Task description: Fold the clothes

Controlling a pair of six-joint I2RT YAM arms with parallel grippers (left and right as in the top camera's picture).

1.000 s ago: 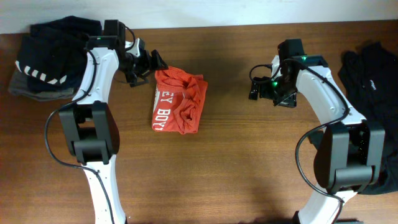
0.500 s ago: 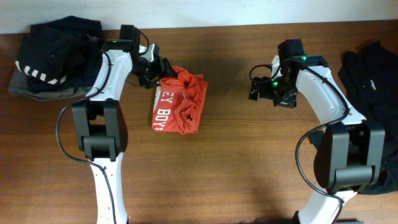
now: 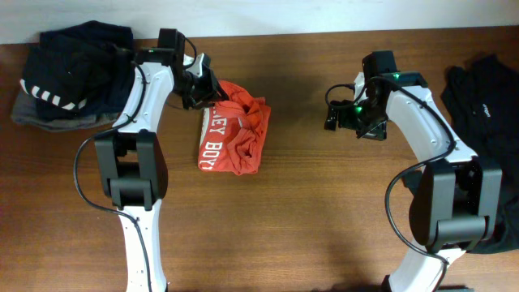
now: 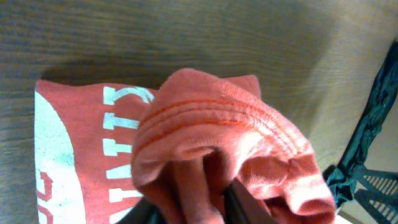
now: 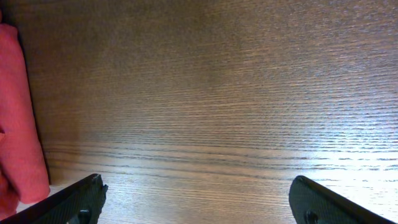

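The clothes (image 3: 235, 130), an orange-red T-shirt with white lettering, lie crumpled on the wooden table left of centre. My left gripper (image 3: 212, 89) is at the shirt's upper left corner. In the left wrist view a bunched fold of the clothes (image 4: 211, 143) is pinched between the two dark fingers, so the left gripper (image 4: 193, 208) is shut on the cloth. My right gripper (image 3: 332, 113) hovers over bare wood to the right of the shirt. Its fingers stand wide open, the right gripper (image 5: 199, 205) holds nothing, and an edge of the clothes (image 5: 18, 124) shows at the far left.
A dark navy and grey folded pile with white stripes (image 3: 69, 77) sits at the back left corner, close behind the left arm. A loose black garment (image 3: 486, 89) lies at the right edge. Bare table wood (image 3: 308, 211) stretches in front of the shirt.
The left gripper moved right onto the shirt's upper left corner and its jaws closed on a fold of cloth, lifting it slightly. The right arm has not moved.
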